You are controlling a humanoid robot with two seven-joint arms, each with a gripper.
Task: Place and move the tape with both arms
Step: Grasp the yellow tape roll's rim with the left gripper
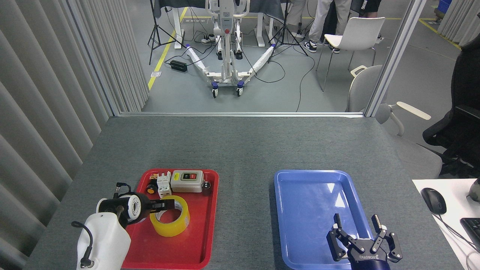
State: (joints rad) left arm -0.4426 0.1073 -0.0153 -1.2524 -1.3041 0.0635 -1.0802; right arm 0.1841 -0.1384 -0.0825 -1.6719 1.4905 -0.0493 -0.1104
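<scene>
Grabbing the tape (170, 220)

My left gripper (165, 205) is at its rim, jaws' state unclear; right gripper (357, 225) waits, jaws apart. Next: clamp, lift.

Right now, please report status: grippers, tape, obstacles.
Left gripper at tape, grasp unclear. Right gripper open over blue tray. Tape flat in red tray. Path between trays unobstructed.

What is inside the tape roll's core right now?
The left tool reaches over the tape rim into its core; white inner wall shows. The red tray floor beneath is mostly visible.
</scene>
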